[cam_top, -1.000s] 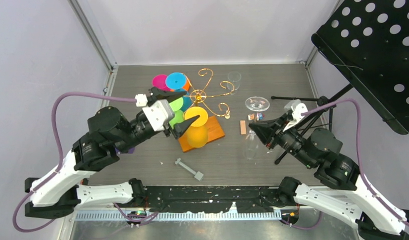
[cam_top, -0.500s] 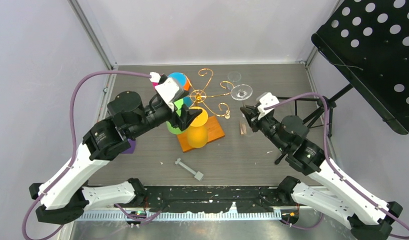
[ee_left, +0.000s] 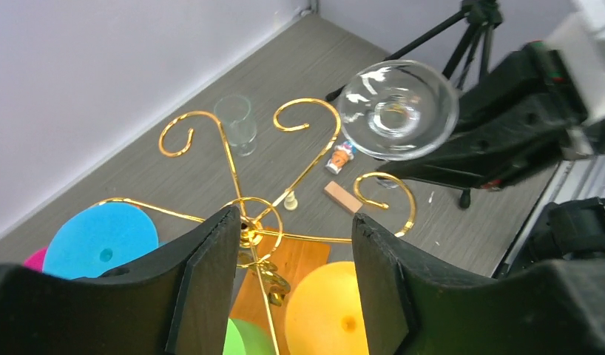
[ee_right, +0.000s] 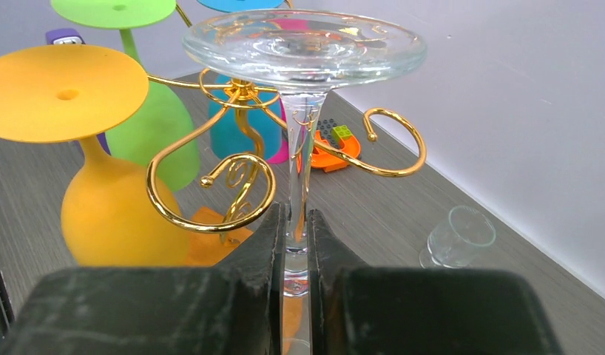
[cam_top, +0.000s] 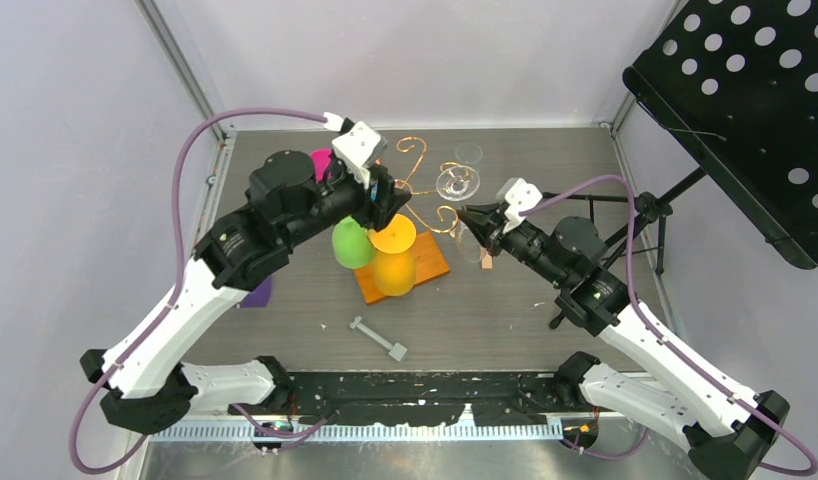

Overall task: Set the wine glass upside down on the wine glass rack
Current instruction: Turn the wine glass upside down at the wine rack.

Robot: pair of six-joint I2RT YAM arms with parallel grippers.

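Grey wood-grain table [cam_top: 545,170] carries the thin gold wire rack [cam_top: 437,262] on its orange wooden base, centre. The clear stemmed wine glass [ee_right: 303,37] is held inverted just right of the rack's right-side scrolls. Its stem is upright, foot uppermost, and clamped by the right fingers [ee_right: 262,296]. The left fingers [ee_left: 203,281] are parted astride the rack hub, nothing gripped.

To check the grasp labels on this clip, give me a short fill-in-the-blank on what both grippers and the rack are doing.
1. The right gripper is shut on the clear wine glass at its ____.
2. That glass is held with its round foot pointing ____.
3. The left gripper, over the centre of the wine glass rack, has its jaws ____.
4. The rack stands on a flat base coloured ____.

Missing words: stem; up; open; orange.
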